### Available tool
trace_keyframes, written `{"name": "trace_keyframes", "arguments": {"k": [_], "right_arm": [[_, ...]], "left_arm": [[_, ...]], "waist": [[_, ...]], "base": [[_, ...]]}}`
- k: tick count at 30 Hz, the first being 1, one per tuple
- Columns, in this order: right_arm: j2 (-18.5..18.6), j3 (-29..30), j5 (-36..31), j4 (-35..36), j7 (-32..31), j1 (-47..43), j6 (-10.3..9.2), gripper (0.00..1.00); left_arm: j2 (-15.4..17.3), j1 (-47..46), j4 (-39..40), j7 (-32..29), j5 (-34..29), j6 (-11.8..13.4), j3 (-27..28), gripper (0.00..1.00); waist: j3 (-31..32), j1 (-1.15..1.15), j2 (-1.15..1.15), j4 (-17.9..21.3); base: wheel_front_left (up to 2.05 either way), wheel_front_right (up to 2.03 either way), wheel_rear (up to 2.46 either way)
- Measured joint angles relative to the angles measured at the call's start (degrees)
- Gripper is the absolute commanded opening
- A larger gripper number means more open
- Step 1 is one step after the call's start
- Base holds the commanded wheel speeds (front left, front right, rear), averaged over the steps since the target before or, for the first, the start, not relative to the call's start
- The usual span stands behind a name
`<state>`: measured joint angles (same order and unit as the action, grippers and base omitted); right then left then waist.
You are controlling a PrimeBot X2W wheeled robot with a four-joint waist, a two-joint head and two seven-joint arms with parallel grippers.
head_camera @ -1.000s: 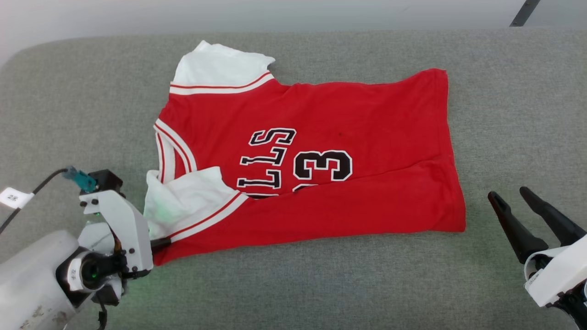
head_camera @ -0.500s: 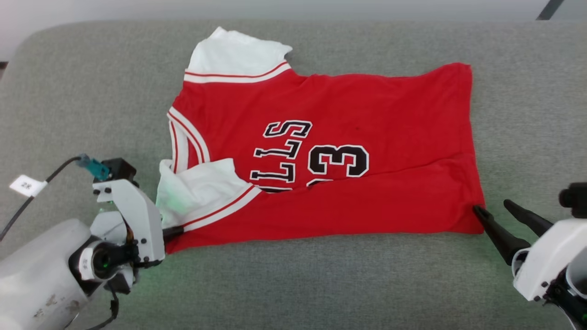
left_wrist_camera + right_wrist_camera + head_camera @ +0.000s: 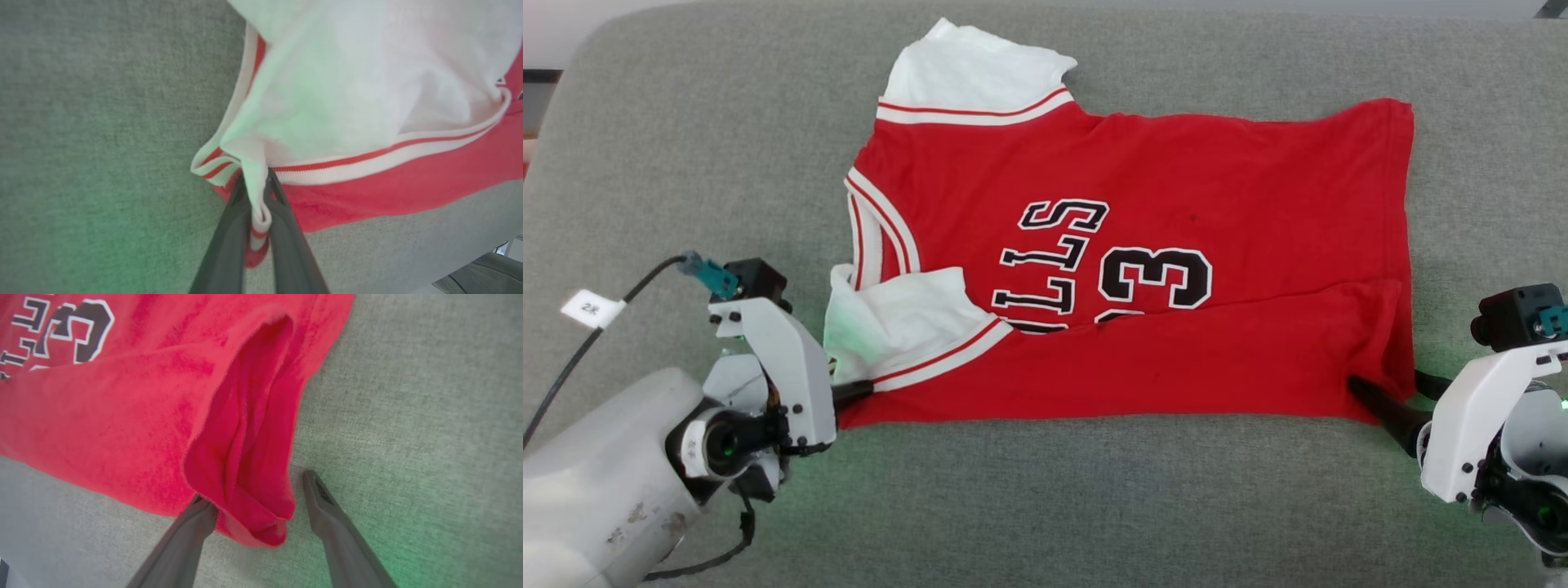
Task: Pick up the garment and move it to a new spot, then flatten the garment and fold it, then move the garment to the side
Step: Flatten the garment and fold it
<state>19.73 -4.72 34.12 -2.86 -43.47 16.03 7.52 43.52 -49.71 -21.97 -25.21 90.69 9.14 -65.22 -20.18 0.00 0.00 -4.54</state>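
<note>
The garment (image 3: 1176, 188), a red T-shirt with white sleeves and black-and-white lettering, lies spread on the grey padded surface (image 3: 1045, 490), its near edge folded over. My left gripper (image 3: 859, 389) is shut on the striped trim of the near sleeve's corner, which the left wrist view shows pinched between the fingers of the gripper (image 3: 256, 179). My right gripper (image 3: 1388, 382) is open at the near right hem corner. In the right wrist view the bunched red hem (image 3: 245, 465) sits between the spread fingers of the gripper (image 3: 255, 488), one finger (image 3: 196, 522) partly under the cloth.
A black cable with a white tag (image 3: 592, 309) trails off the left wrist. The grey surface's rounded far left corner (image 3: 580, 73) marks its edge. Bare grey surface runs along the front of the shirt and to its left.
The head camera has shifted, so the whole picture slid. My right gripper came in from the right, still open, and now straddles the hem corner. The left gripper keeps its hold.
</note>
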Motion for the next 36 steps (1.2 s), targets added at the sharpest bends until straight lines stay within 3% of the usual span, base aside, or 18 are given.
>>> {"name": "trace_keyframes", "arguments": {"k": [1,20,36], "right_arm": [[0.11,-0.05,0.02,-0.34,-0.40,0.24,0.01,0.00],[2.37,0.77,2.66,0.88,-5.31,-0.63,0.01,0.00],[4.22,3.18,4.26,7.02,-11.59,-10.76,0.00,0.00]], "left_arm": [[-0.18,-0.06,-0.22,-0.01,0.01,-0.07,0.03,0.00],[-0.21,0.44,-0.68,-0.82,0.92,0.05,0.38,0.00],[4.05,5.26,8.66,-5.09,2.64,5.67,-1.91,0.00]], "waist": [[-0.09,0.00,0.00,-0.10],[2.29,0.00,0.00,-0.79],[6.74,0.00,0.00,-1.96]], "base": [[0.00,0.00,0.00],[0.00,0.00,0.00],[0.00,0.00,0.00]]}}
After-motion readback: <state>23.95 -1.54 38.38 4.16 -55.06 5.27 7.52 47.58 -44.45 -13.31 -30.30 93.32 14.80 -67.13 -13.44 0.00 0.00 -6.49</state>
